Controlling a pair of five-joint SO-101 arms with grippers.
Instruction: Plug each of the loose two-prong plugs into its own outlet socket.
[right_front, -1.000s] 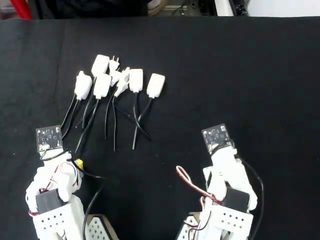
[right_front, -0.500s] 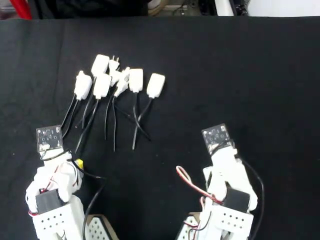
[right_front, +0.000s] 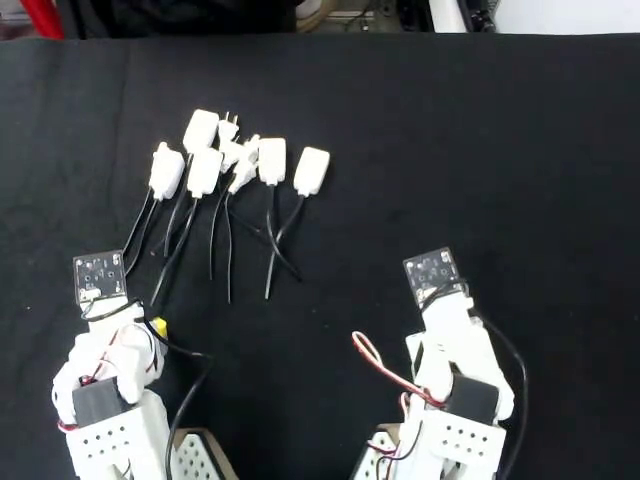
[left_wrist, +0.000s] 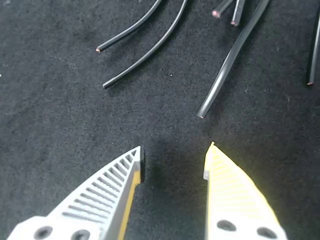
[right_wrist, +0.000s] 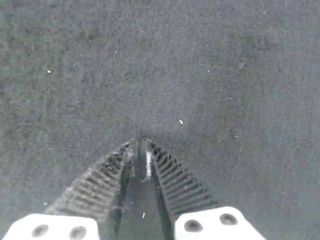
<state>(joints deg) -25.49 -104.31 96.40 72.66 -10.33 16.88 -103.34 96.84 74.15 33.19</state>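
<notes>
At the near edge of the black cloth-covered tabletop, two white arms are seen side by side. The left arm is placed at the near left corner and the right arm nearer the middle, well apart from it.

The left tool is held spread, with a clear gap between its white ribbed finger and its yellow finger. Nothing is held between them, and bare black cloth is seen in the gap. The right tool is pressed together, tip against tip, over bare cloth, and nothing is gripped in it.

Just beyond the left tool, the cut ends of several thin black cables are found lying loose on the cloth. In the high view these cables are seen running away from the left arm, some crossing one another.

At their far ends, a cluster is formed on the left half of the tabletop. Five white rectangular outlet sockets are laid there in a rough row. The small white two-prong plugs are gathered among the middle sockets, close against them. None of the plugs can be seen seated in a socket.
</notes>
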